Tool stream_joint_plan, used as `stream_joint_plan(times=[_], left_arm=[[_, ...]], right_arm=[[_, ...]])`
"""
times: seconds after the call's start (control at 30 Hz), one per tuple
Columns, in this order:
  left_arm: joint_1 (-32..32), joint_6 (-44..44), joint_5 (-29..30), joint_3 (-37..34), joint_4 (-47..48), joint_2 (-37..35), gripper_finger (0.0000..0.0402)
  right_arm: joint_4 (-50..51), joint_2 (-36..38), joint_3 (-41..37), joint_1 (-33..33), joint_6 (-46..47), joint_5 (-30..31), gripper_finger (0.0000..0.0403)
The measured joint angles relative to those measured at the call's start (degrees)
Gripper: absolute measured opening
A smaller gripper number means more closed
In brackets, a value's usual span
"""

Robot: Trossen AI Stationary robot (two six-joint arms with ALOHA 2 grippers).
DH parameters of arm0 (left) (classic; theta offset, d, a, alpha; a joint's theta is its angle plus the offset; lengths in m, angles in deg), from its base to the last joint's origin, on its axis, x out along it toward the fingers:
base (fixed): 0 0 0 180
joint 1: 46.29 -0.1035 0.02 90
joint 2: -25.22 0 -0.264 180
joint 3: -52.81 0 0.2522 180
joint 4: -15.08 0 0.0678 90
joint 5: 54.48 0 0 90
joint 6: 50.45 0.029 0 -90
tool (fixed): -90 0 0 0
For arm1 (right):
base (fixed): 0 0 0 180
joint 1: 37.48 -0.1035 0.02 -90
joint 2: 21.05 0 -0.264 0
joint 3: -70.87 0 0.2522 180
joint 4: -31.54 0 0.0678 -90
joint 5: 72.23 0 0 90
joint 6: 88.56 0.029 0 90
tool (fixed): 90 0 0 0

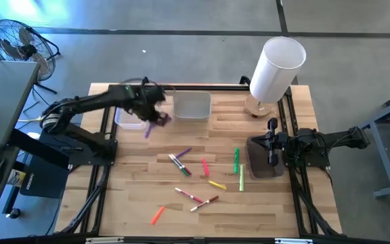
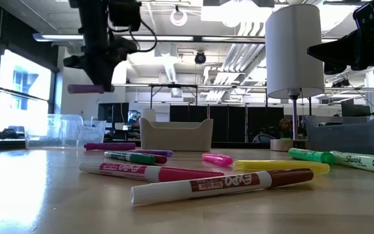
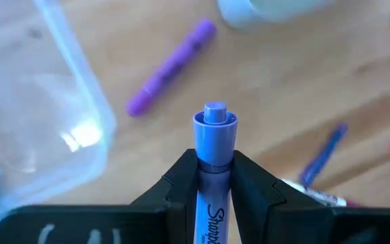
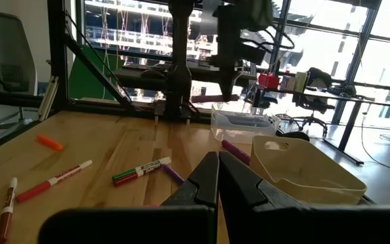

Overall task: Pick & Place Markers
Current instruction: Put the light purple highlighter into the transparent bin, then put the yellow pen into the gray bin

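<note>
Item: left pincer. Raised above the counter near its far left corner, fingers closed narrowly on the barrel of a purple marker. The marker's cap end juts out past the fingertips; from table height the marker lies level in the grip, well above the wood.

Item: clear bin. Stands at the far left of the counter, just beside the held marker, on the side toward the counter's left edge. A white bin stands next to it, toward the middle of the far edge.

Relation that governs the drop, by judgement: the marker's long axis is horizontal and the clear bin's open mouth lies just to one side of and below it, so a short sideways carry should put the marker over the opening before the fingers part. Which bin is meant cannot be told.

Item: second purple marker. Lies on the wood just beside the clear bin, below the left pincer.

Item: remaining markers. Scattered across the middle and near part of the counter, well apart from both bins; neither arm is clearly nearer most of them.

Item: right pincer. Parked at the right edge, fingers shut, holding nothing.
</note>
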Motion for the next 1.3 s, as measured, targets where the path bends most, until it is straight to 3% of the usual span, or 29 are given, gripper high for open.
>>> stream_joint_plan(times=[0.3,0.57,0.83,1.07,1.3], left_arm=[[-21.0,12.7,-3.1,0.0,-0.6,0.1,0.0062],[-32.5,18.6,-5.8,-2.1,-3.6,0.2,0.0062],[-36.7,19.5,-7.0,-6.1,-5.4,2.4,0.0076],[-36.6,17.5,-6.8,-6.7,-7.0,2.4,0.0123],[-36.6,16.2,-6.6,-6.4,-8.3,2.2,0.0134]], right_arm=[[0.0,0.0,0.0,0.0,0.0,0.0,0.0000],[0.0,0.0,0.0,0.0,0.0,0.0,0.0000],[0.0,0.0,0.0,0.0,0.0,0.0,0.0000],[0.0,0.0,0.0,0.0,0.0,0.0,0.0000],[0.0,0.0,0.0,0.0,0.0,0.0,0.0000]])
